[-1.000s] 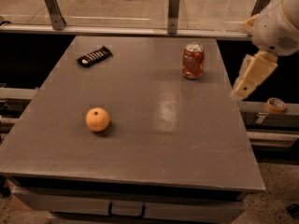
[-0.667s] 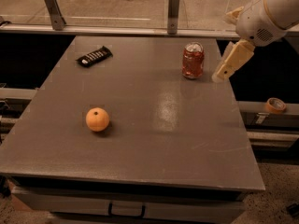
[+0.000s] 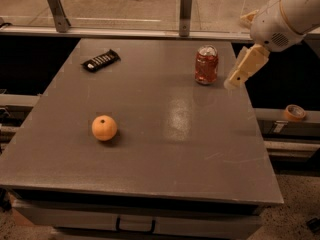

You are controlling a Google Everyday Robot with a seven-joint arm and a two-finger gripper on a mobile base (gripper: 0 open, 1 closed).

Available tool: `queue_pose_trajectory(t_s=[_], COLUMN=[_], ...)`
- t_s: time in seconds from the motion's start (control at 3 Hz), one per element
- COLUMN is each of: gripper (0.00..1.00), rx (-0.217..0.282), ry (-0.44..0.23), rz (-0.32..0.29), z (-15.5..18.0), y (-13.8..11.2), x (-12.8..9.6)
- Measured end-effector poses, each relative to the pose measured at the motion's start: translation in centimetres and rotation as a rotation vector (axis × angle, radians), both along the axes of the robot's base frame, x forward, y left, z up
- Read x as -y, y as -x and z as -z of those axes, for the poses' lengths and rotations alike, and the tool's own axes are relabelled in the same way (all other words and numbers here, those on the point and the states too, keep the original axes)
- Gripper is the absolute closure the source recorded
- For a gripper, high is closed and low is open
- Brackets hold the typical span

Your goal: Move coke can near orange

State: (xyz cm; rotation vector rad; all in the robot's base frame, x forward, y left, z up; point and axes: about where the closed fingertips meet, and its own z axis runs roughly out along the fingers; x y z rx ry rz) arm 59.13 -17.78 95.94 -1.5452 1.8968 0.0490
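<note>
Behind the grey bench (image 3: 210, 184) we see a metal rail with upright posts (image 3: 185, 13) and a pale floor beyond. A roll of tape (image 3: 293, 112) sits on a lower ledge off the right edge.

The coke can (image 3: 206, 65) stands upright near the far right of the bench. The orange (image 3: 104, 128) lies well apart from it, toward the near left. A black snack bar wrapper (image 3: 101, 60) lies flat at the far left, clear of both.

Our end effector (image 3: 234, 82) hangs just beside the can on its right, angled down and to the left, and does not touch it. It is released, not clenched. It holds nothing.

We judge the grasp not yet made, so the carry across the bench is all still ahead.

- **Tipping or skidding:** the approach comes from the side at a slant. If the tip meets the can before it is lined up around the body, the light can could tip or skid left.
- **Slipping in the grip:** the can's body looks dented and uneven, so it may seat crookedly and slip out during the carry.
- **Disturbing the orange:** the orange is round and free to roll. A can set down too close or too fast could nudge it away.
</note>
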Motion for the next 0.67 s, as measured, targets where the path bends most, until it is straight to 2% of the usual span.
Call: queue_pose_trajectory(t_s=[0.33,0.67], gripper=[0.0,0.0], rx=[-0.022,-0.032], ry=[-0.09,-0.213], rz=[0.023,0.053], z=[1.9,4.0], y=[-1.3,-3.7], x=[-0.8,-2.3])
